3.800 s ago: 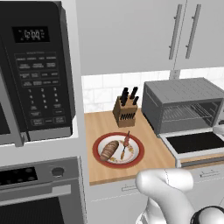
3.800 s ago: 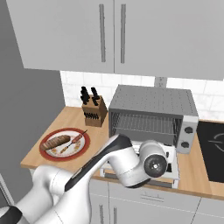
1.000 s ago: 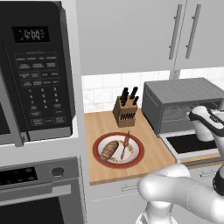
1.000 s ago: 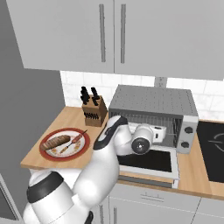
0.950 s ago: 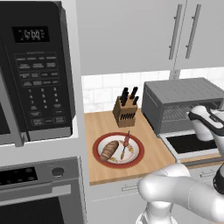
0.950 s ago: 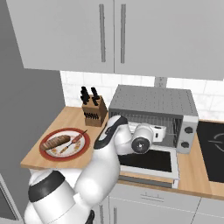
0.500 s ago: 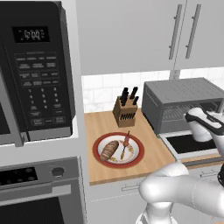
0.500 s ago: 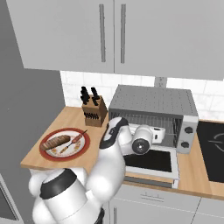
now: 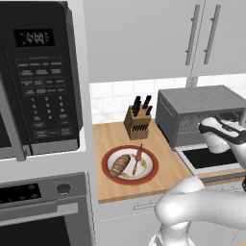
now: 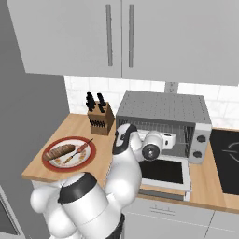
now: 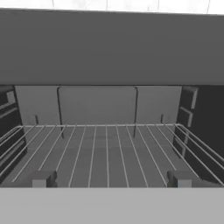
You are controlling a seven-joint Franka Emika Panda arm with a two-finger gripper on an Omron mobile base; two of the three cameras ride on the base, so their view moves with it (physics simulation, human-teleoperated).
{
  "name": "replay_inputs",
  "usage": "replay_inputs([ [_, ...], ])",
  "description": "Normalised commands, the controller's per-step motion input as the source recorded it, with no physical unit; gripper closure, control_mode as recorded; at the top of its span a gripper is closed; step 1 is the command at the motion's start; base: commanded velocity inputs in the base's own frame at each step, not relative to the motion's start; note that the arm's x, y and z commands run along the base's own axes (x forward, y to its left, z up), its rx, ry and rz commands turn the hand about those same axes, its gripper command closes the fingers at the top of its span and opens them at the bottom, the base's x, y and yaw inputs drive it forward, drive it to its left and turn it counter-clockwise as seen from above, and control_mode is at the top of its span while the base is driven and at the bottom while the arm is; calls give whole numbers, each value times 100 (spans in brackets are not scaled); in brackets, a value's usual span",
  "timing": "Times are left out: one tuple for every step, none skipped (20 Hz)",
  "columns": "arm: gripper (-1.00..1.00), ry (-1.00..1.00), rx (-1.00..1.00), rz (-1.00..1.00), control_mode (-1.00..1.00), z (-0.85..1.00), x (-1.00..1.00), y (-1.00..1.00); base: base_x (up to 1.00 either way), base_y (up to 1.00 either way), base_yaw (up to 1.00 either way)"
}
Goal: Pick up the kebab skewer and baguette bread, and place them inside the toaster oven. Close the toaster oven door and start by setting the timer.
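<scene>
Black microwave (image 9: 41,77) with keypad, left wall | built-in steel oven (image 9: 45,211) directly beneath it | wooden knife block (image 9: 137,122) with dark handles, at rear of wooden worktop (image 9: 111,137) | red-rimmed plate (image 9: 152,166), near front edge | black cooktop (image 10: 226,161), far right | white wall cabinets (image 10: 130,35) with bar handles, above.

I saw grey toaster oven (image 9: 199,103) w/ ribbed top, brown score-marked baguette bread (image 9: 120,165) on red-rimmed white plate (image 9: 152,171), tan wood counter (image 9: 109,137), black microwave (image 9: 41,77).
</scene>
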Motion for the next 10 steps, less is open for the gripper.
replay_inputs([
  [-100,0,0,0,-100,-11,26,0,0,0,0],
  [-100,0,0,0,-100,-11,25,0,0,0,0],
  [-100,0,0,0,-100,-16,22,0,0,0,0],
  [-100,0,0,0,-100,-26,12,0,0,0,0],
  [-100,0,-1,0,-100,-31,9,0,0,0,0],
  [-100,0,-1,0,-100,-36,3,0,0,0,0],
  [-100,0,0,0,-100,-35,0,0,0,0,0],
  [-100,0,0,0,-100,-26,2,0,0,0,0],
  [-100,0,0,0,-100,-11,4,0,0,0,0],
  [-100,0,0,0,-100,0,8,0,0,0,0],
])
